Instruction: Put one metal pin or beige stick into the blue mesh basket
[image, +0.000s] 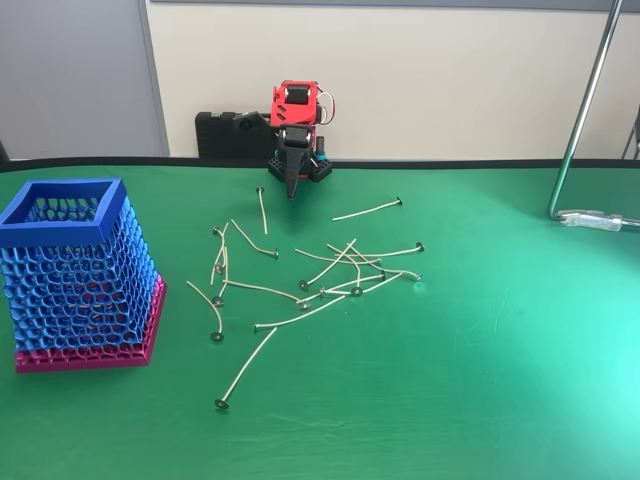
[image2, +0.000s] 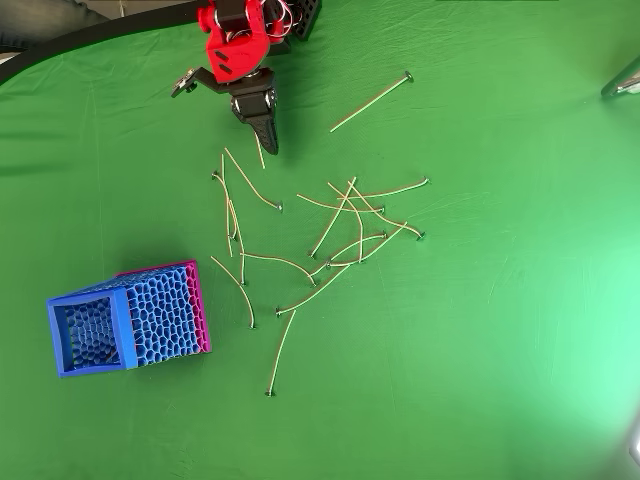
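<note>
The pins (image: 300, 285) lie scattered across the middle of the desk (image: 480, 400), thin pale metal rods, many slightly bent, each with a small flat round head at one end. Some cross each other in a loose heap; one (image2: 371, 101) lies apart, nearer the back of the desk. The blue mesh basket (image: 75, 270) stands close to the nearest of them at the left in the fixed view, a square open-topped container with honeycomb walls, a solid blue rim and a pink base. Looking down into it from the overhead view, I cannot tell whether a pin is already inside, because the mesh hides the bottom. So the scene fits both a basket waiting for a pin and one that has received it. The pincer (image2: 266, 138) of the red and black arm points down near the back edge, its dark fingers together and holding nothing, just beside one pin (image2: 259, 152).
</note>
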